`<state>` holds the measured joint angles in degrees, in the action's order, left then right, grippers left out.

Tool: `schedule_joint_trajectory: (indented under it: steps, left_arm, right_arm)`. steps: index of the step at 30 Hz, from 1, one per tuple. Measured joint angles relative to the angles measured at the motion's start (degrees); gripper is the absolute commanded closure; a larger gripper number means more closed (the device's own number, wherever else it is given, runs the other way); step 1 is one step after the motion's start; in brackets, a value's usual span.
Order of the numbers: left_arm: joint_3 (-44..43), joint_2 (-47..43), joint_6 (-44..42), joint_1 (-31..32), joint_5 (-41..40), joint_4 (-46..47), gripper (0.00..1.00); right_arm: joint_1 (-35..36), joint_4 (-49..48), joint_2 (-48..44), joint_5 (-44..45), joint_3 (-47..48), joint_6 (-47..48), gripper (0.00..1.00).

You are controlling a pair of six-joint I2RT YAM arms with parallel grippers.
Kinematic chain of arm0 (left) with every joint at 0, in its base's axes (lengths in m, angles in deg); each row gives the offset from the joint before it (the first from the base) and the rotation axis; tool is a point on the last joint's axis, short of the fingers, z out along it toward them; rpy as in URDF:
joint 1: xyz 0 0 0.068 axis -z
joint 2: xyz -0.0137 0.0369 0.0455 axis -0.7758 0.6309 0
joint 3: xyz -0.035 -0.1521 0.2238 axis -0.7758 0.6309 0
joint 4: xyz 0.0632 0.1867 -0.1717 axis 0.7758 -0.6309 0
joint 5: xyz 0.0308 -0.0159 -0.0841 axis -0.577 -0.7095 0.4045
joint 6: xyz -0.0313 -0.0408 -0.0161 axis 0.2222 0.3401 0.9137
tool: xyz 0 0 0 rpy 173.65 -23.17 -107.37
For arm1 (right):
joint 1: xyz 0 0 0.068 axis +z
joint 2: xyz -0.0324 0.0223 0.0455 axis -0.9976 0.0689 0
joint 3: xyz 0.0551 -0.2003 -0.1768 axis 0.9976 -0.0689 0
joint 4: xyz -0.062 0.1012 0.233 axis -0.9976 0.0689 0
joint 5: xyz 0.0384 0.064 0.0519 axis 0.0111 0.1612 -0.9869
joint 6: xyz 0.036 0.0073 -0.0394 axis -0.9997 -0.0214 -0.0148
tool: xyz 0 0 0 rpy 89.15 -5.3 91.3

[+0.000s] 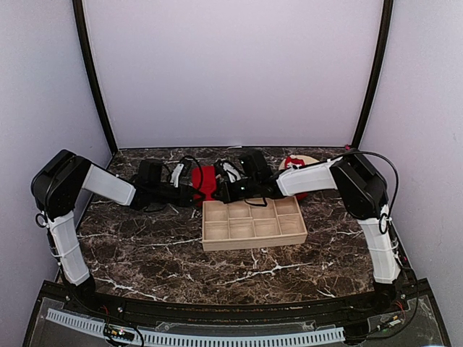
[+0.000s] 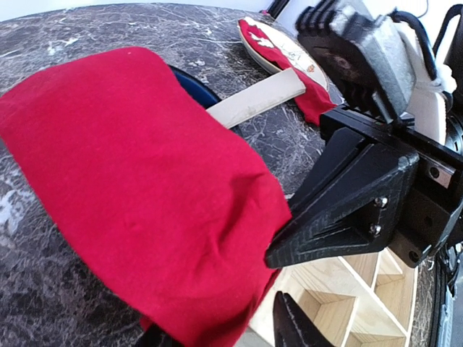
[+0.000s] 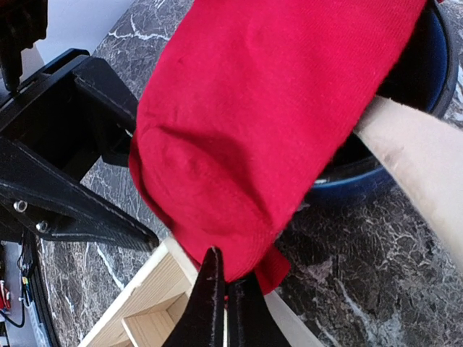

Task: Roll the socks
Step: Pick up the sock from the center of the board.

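Observation:
One of the red socks [image 2: 130,181] lies draped over a dark blue mug [image 3: 427,79], just behind the wooden tray [image 1: 253,224]. My right gripper [image 3: 226,264] is shut on this sock's lower edge, which bunches above its fingertips. From the other side, my left gripper [image 2: 221,318] stands open around the same sock's hanging edge. One of its fingers [image 2: 296,325] is clear of the cloth and the other is mostly hidden under it. The second sock [image 2: 282,50], red with a white print, lies on the tan plate [image 1: 307,160] at the back right.
A pale flat strip [image 2: 257,97] runs out from under the draped sock towards the plate. The tray's back left corner is close to both grippers. The two arms meet closely at the centre, with the right gripper's black body [image 2: 362,195] beside the left fingers.

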<state>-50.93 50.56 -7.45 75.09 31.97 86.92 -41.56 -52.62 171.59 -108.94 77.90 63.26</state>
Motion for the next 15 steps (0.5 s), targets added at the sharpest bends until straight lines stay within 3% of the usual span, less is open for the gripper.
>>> schedule_joint_trajectory:
  steps: [15]
  left_arm:
    - [5.46, -14.19, 0.66, 0.00, -7.48, 0.66, 0.53]
  right_arm:
    - [0.00, -2.58, -11.72, 0.48, -2.05, 1.51, 1.00]
